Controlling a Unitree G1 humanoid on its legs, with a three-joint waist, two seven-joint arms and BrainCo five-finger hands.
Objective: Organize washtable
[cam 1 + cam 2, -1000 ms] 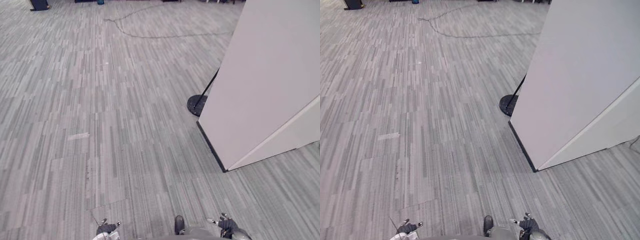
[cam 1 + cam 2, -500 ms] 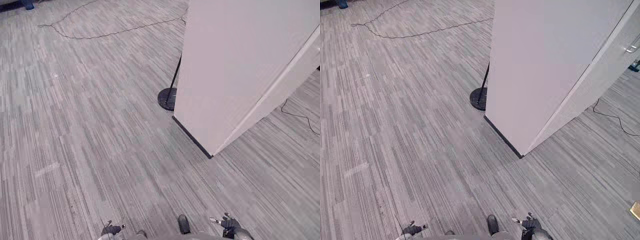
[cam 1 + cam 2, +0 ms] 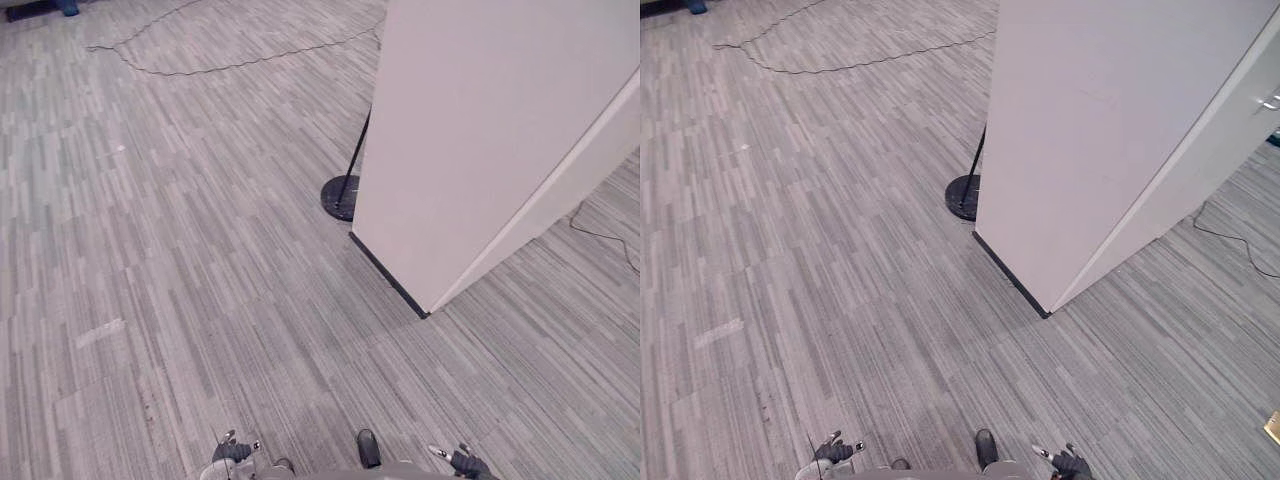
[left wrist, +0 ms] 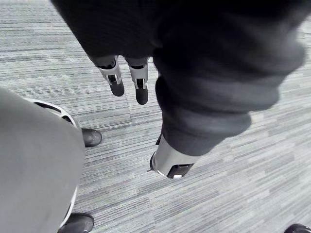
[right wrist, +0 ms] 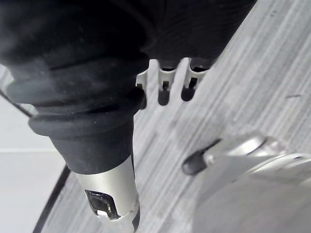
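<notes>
One tall white cabinet point(image 3: 480, 140) fills the upper right of the frame, standing on grey striped carpet floor point(image 3: 180, 250). Cannot tell whether it is part of the washtable. One black round stand base point(image 3: 338, 198) sits just beside its left edge, with a thin pole point(image 3: 356, 150) rising from it.

Two hands at the bottom edge: left robot hand point(image 3: 237, 452) and right robot hand point(image 3: 462, 462). Both hang down over the carpet, fingers point(image 4: 115, 80) straight and loose, holding nothing.

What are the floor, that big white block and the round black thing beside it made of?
Floor: likely carpet tile, matte grey, streaked, with faint seams. White block: probably laminated board, smooth and flat. Round black thing: perhaps metal, a stand's base.
</notes>
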